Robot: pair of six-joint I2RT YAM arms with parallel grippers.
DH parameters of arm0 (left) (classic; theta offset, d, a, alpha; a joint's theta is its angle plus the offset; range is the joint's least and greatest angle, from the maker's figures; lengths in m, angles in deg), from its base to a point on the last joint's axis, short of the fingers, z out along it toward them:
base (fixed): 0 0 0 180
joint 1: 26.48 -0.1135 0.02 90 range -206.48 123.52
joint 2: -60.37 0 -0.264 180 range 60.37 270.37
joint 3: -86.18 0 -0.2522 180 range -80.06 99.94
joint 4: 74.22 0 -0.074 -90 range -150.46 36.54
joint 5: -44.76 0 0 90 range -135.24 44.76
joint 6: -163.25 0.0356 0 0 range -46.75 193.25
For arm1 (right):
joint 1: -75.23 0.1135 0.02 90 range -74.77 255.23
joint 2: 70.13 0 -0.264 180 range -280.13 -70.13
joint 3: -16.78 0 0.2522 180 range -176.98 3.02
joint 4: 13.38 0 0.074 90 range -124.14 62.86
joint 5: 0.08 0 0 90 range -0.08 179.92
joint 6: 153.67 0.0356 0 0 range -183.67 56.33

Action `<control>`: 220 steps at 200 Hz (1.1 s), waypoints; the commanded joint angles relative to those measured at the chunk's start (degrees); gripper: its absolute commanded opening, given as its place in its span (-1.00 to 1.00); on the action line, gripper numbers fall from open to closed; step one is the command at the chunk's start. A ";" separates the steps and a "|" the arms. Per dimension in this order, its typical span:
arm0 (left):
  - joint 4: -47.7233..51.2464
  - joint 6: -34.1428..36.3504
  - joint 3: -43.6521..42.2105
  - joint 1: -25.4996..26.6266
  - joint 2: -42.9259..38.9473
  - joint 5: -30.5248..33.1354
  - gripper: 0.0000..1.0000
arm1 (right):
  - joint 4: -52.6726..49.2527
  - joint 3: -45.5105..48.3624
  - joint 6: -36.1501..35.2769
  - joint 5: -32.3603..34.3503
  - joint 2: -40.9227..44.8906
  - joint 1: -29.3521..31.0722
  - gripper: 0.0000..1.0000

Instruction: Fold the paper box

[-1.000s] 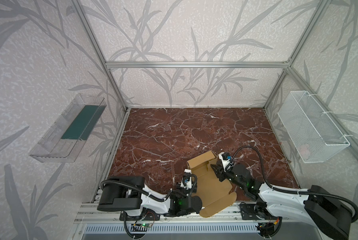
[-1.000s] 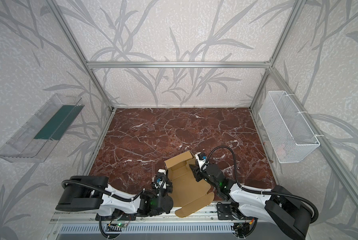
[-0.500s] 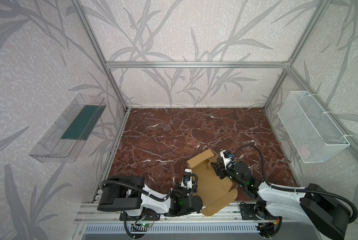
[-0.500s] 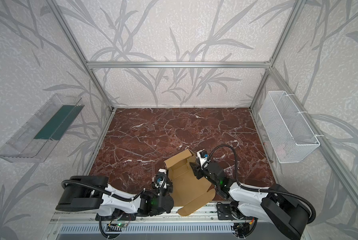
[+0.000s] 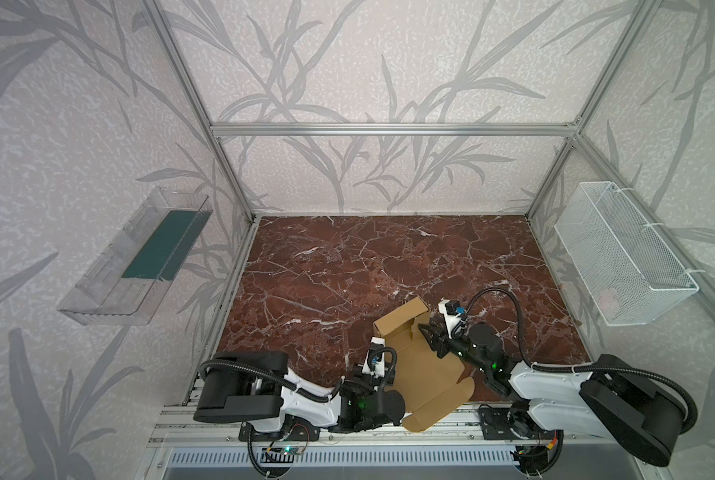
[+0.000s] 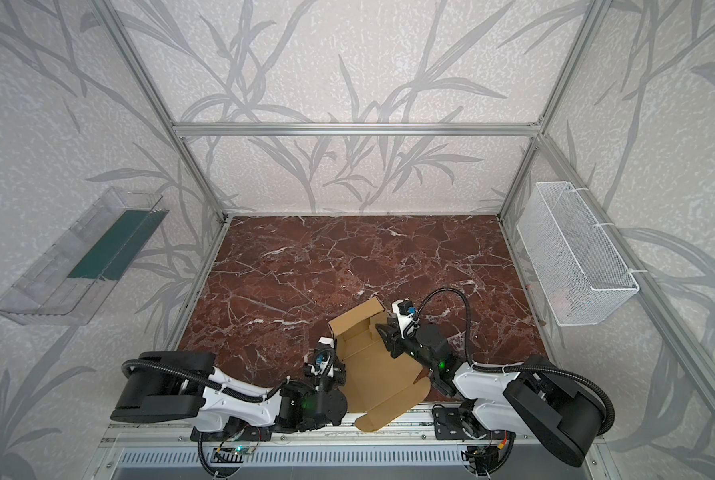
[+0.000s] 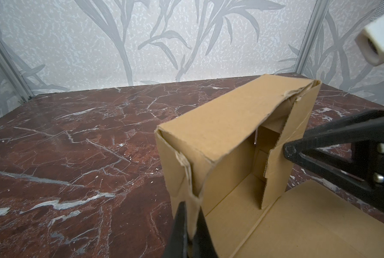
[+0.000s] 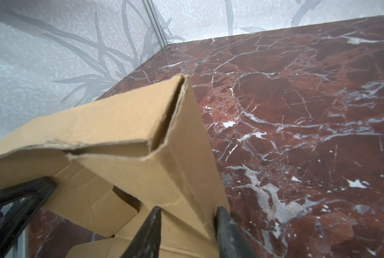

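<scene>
The marble counter (image 5: 347,266) carried only the paper box (image 5: 418,370), which sat at its near edge between the two arms. The long lid panel (image 6: 384,399) lay flat and hung over the front rail. Over the last second the box barely shifted in both top views. Its far wall (image 7: 220,125) stood rolled over and upright, just as it had a second earlier.

The change was on the right. The right arm had crept a little further in toward the box, and its fingers had stayed about as far apart as before. The right fingers (image 8: 148,227) stood apart on either side of the right side wall (image 8: 175,178), one inside and one outside. The gap between them looked too wide for a pinch, so they appeared released around the flap and not clamped on it. In the left wrist view one tip touched that wall's outer edge.

The left fingers (image 7: 179,227) had not moved. They stayed clenched on the raised left side wall (image 7: 177,169), holding the box in place.

For the task, this probably meant the right side was being re-gripped. The far wall looked done and the left wall was held up. The right wall stood but was not locked, and its torn corner gaped. The lid had yet to be closed.
</scene>
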 commanded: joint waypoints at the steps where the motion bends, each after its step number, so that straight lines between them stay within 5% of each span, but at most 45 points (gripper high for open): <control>1: 3.13 0.41 0.07 -0.13 -2.15 -3.00 -1.00 | 5.35 0.35 0.37 -1.96 0.93 -0.25 -0.25; 95: 8.05 -0.52 1.24 -0.51 -5.20 -3.62 -1.00 | 0.02 -1.47 3.52 -4.06 2.23 0.23 -0.30; 196: 14.74 -4.03 6.23 -0.51 -2.49 -1.41 -1.00 | -24.08 -10.42 8.70 31.19 0.81 15.92 -0.47; 220: 17.34 -6.52 6.92 -0.48 -2.35 -0.67 -1.00 | -29.17 -12.75 10.95 34.58 -0.31 17.88 -0.52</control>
